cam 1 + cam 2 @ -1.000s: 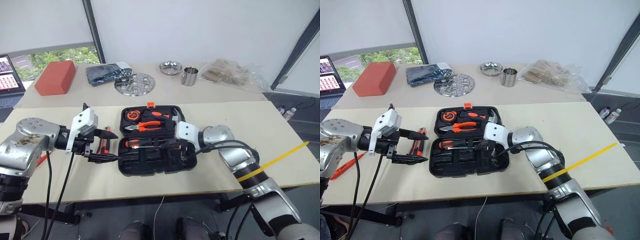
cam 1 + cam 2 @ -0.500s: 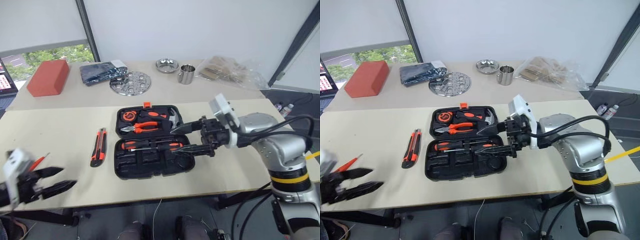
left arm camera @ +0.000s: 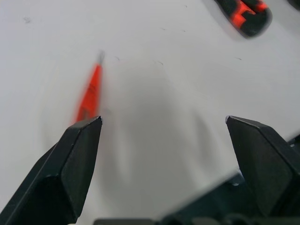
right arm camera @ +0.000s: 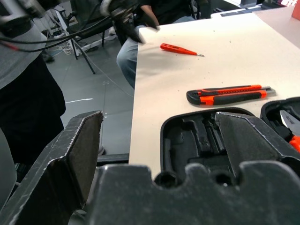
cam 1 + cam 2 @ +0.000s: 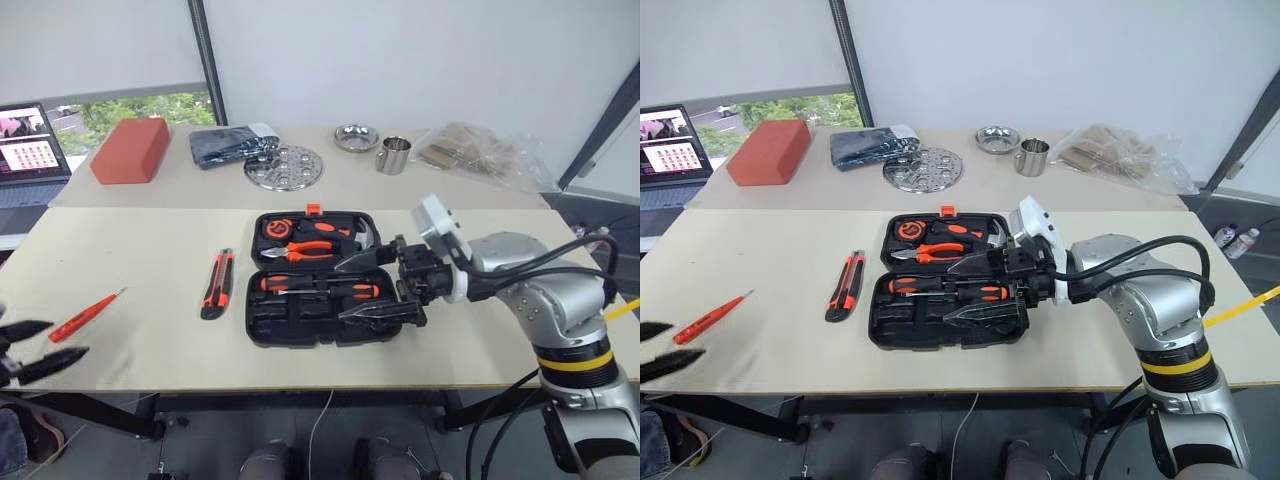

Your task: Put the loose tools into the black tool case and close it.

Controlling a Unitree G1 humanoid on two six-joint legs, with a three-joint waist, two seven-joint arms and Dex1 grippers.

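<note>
The black tool case [image 5: 262,322] lies open at the table's middle. Its far half holds pliers [image 5: 306,249] and a hammer [image 5: 360,235]. Two black-and-orange screwdrivers [image 5: 300,283] lie in the near half. My right gripper [image 5: 340,294] hovers open over the case's right side, pointing left, with nothing between its fingers. An orange-black utility knife [image 5: 217,283] lies left of the case. Further left lies a thin red tester screwdriver [image 5: 87,315]. At the table's near left edge my left gripper [image 5: 68,337] is open and empty, just short of the red screwdriver [image 3: 89,96].
On the far table stand a red block [image 5: 131,149], a dark folded cloth [image 5: 230,144], a perforated metal disc [image 5: 285,166], a metal bowl [image 5: 356,136], a steel cup [image 5: 394,155] and a plastic bag [image 5: 480,153]. A laptop [image 5: 32,155] sits far left. A person [image 4: 28,84] sits off the table's left end.
My right gripper opened, leaving a second screwdriver in the case, and lifted back off it. My left arm swung out left from beside the case to the table's edge near the red screwdriver.
</note>
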